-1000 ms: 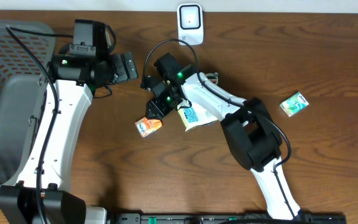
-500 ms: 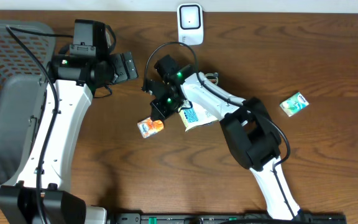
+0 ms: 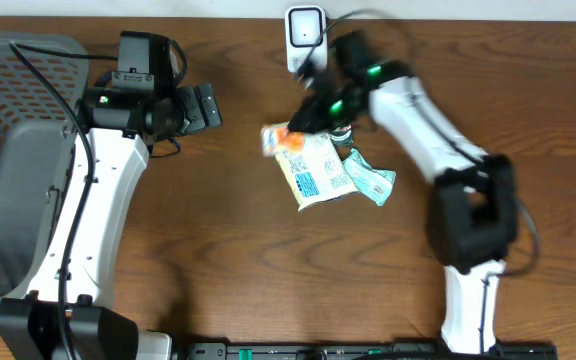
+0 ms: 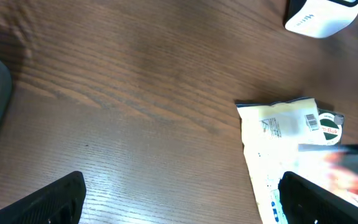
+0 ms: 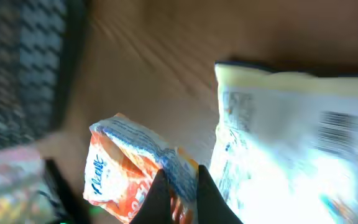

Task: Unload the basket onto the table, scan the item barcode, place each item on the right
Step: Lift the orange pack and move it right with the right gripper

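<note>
A small orange and white snack packet [image 3: 278, 139] hangs above the table, just below and left of the white barcode scanner [image 3: 306, 38] at the back edge. My right gripper [image 3: 301, 124] is shut on the packet's edge. In the right wrist view the packet [image 5: 126, 174] is pinched between the two dark fingers [image 5: 158, 194] of the right gripper [image 5: 181, 198]; no barcode shows on it. My left gripper [image 3: 206, 106] is open over bare wood to the left. Nothing lies between the left gripper's [image 4: 180, 202] fingertips, and the scanner [image 4: 319, 15] shows at top right.
A larger white and yellow packet [image 3: 312, 171] lies flat mid-table, with a green packet [image 3: 370, 182] against its right side. A grey mesh basket [image 3: 18, 150] fills the left edge. The white packet [image 4: 281, 127] lies near my left gripper's right finger.
My right gripper shut on the orange packet, lifted it off the table and carried it right and back toward the scanner. The right arm swung over to the right. The left arm stayed still.
</note>
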